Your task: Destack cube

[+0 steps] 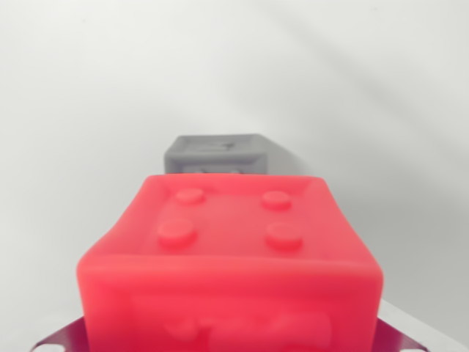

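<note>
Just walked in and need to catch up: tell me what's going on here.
The wrist view looks at a red cube with four round studs on top, filling the lower frame. Behind it sits a grey cube on a white surface. Whether the two touch cannot be told. Thin metal edges flank the red cube's base; the pincer grips it.
</note>
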You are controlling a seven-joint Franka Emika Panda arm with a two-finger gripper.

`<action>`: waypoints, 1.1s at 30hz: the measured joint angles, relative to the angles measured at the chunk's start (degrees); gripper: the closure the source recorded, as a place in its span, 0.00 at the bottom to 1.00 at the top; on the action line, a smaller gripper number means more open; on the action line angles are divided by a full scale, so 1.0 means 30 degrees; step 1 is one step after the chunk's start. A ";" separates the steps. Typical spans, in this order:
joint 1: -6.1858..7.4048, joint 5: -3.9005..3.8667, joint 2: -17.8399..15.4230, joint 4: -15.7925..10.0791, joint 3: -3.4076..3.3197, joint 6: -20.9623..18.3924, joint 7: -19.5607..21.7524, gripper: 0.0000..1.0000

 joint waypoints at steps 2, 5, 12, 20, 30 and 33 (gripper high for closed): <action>-0.0006 0.0029 0.0280 0.0246 -0.0011 -0.0003 0.0061 1.00; -0.0013 0.0076 0.0510 0.0529 -0.0026 -0.0041 0.0130 1.00; -0.0058 0.0238 0.1164 0.1358 -0.0054 -0.0193 0.0310 1.00; -0.0095 0.0414 0.2007 0.2346 -0.0098 -0.0364 0.0533 1.00; -0.0147 0.0652 0.3115 0.3721 -0.0165 -0.0639 0.0865 1.00; -0.0167 0.0723 0.3435 0.4134 -0.0179 -0.0728 0.0957 1.00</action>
